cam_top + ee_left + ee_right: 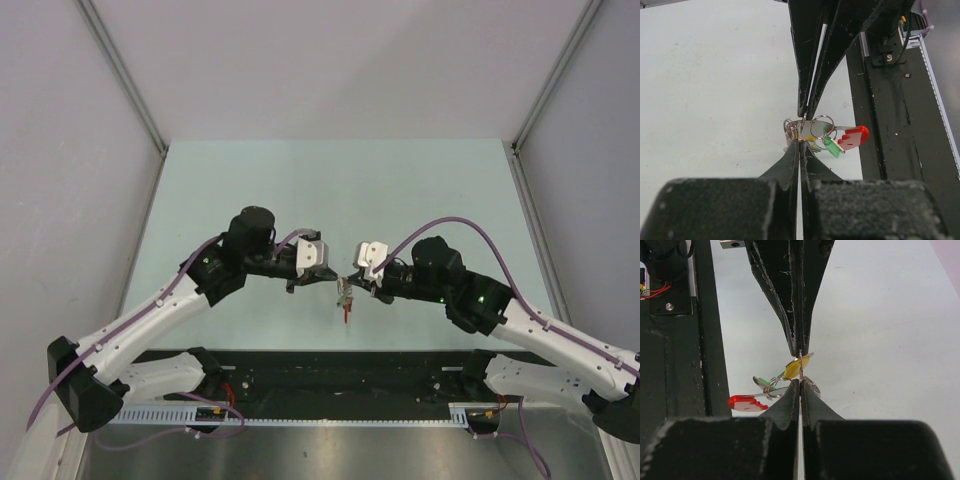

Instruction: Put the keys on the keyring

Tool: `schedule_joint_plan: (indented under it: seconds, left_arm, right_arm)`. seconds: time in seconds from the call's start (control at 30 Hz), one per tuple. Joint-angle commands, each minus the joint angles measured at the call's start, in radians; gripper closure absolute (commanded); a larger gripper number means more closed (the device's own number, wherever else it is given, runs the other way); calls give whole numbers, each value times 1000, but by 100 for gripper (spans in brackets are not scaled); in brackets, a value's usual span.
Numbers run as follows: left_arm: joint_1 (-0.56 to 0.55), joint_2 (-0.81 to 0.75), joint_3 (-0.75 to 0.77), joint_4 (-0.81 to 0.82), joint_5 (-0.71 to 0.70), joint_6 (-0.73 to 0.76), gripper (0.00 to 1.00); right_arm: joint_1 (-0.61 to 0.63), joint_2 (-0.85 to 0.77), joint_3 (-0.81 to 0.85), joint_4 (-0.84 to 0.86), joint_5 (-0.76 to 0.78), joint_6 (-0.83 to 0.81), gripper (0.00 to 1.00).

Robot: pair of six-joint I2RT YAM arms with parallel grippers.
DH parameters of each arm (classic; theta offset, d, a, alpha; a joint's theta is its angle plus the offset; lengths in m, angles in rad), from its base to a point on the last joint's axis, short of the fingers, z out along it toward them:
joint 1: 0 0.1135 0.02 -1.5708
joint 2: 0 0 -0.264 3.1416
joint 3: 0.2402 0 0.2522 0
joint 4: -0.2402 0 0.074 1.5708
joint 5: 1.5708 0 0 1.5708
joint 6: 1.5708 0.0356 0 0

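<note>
Just past the black base rail [330, 370], the two grippers meet tip to tip above the worktop [330, 190]. The left gripper [336, 280] is pinched tight on the keyring [822, 124] at its small wire loops. The right gripper [357, 282] is clamped on a thin loop of the same ring from the opposite side. The keys [346, 300] hang from the ring between the tips: a yellow key [793, 369], a green key [833, 148] and a red key [854, 137]. Pale green worktop stretches beyond.
</note>
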Motion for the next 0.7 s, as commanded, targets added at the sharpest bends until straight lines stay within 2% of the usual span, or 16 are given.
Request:
schedule_joint_plan:
  seconds: [0.0, 0.47, 0.67]
  left_arm:
    - [-19, 4, 25, 9, 42, -9, 100]
    - [-49, 30, 38, -46, 64, 35, 100]
    - [-51, 19, 25, -3, 64, 6, 100]
  right_arm:
    - [16, 2, 27, 79, -23, -2, 100]
    - [19, -8, 27, 77, -48, -6, 100]
    - [20, -8, 27, 75, -56, -5, 100]
